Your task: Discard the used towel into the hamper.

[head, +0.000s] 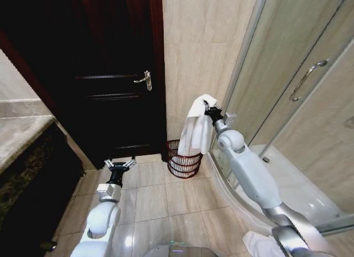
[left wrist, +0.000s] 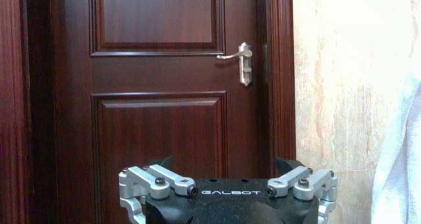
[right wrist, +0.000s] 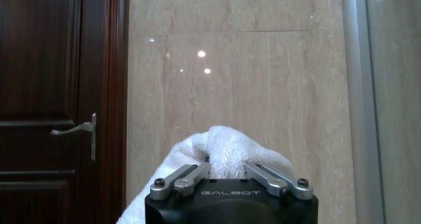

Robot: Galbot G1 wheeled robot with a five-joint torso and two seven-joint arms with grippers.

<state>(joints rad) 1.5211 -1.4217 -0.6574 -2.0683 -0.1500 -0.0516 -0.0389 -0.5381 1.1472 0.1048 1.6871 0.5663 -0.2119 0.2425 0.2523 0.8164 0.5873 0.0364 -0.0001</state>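
here the right gripper [head: 208, 109] is clenched on the white towel [head: 196, 130], which hangs just above the hamper [head: 183, 159] on the tiled floor [head: 166, 202], between the dark door [head: 105, 74] and the glass shower enclosure [head: 298, 85]. the left gripper [head: 120, 164] waits low, fingers spread, facing the door.

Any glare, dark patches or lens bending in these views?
Head view: shower frame bows at the edge and the door sits very dark. Right wrist view: bright light spots on the wall tiles above the towel. Left wrist view: wall washed out.
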